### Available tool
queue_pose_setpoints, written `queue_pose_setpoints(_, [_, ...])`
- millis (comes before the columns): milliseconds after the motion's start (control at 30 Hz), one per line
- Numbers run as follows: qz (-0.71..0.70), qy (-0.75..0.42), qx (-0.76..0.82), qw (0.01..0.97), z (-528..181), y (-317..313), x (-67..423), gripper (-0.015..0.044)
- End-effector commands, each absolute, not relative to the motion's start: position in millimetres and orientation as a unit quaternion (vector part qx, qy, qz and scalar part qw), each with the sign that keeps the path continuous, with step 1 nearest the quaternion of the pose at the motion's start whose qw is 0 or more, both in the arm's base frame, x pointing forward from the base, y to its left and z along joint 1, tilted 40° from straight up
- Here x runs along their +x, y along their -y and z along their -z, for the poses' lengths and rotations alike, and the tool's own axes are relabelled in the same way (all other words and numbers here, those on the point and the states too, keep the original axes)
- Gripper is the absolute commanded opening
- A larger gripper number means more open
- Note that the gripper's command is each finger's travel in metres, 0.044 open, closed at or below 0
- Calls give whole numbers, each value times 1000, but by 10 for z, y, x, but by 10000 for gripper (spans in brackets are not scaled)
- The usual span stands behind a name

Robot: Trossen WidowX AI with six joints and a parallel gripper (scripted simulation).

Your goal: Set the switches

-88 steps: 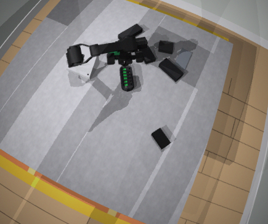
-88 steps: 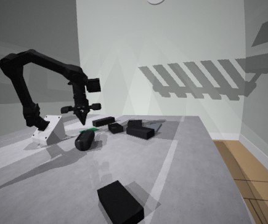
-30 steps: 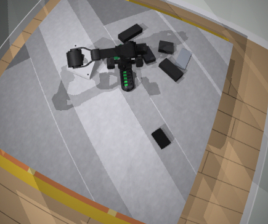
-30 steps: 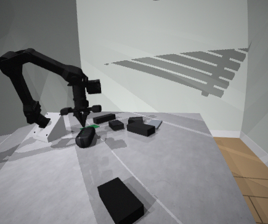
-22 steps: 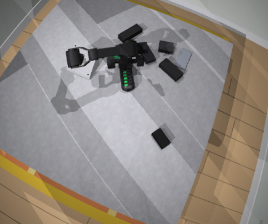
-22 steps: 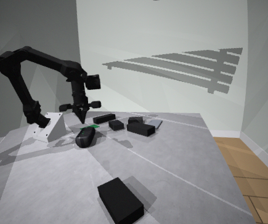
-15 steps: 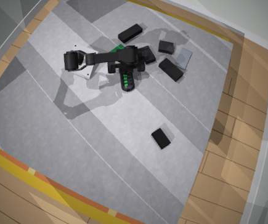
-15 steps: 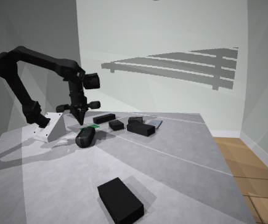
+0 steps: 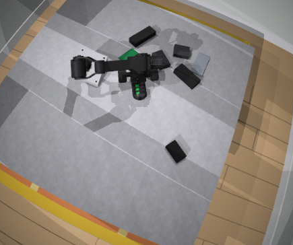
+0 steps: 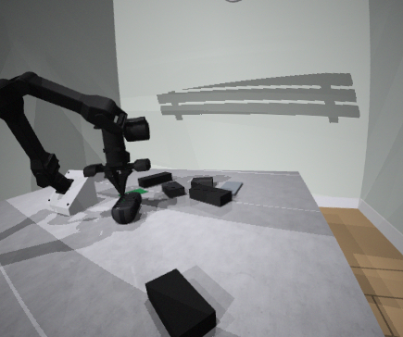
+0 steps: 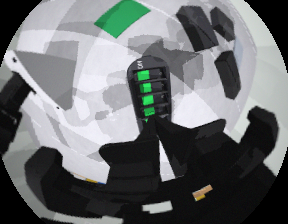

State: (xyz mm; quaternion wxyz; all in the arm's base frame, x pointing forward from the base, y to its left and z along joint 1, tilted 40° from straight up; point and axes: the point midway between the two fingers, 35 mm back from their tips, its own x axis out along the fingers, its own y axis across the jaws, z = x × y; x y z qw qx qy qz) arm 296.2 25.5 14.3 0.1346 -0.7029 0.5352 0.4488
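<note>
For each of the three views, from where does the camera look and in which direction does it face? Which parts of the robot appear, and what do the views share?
Top: high above the bench, facing down; the whole arm reaches over the controller unit.
Exterior: low beside the bench, facing across it toward the wall; the whole arm and its shut gripper point down at the unit.
Wrist: on the arm's wrist, facing down along the closed fingers at the unit's green switches.
All three share the unit; each also shows the green flat part.
</note>
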Motion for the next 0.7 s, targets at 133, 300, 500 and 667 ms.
queue_pose_setpoints(133, [-450,-537,-702,128,-32,-152,2943,0])
queue_pose_setpoints(300, [-450,-537,-702,128,8,-116,2941,0])
queue_pose_setpoints(500, [-450,-537,-702,128,59,-73,2941,0])
queue_pose_setpoints(667, [-450,-537,-702,128,59,-73,2941,0])
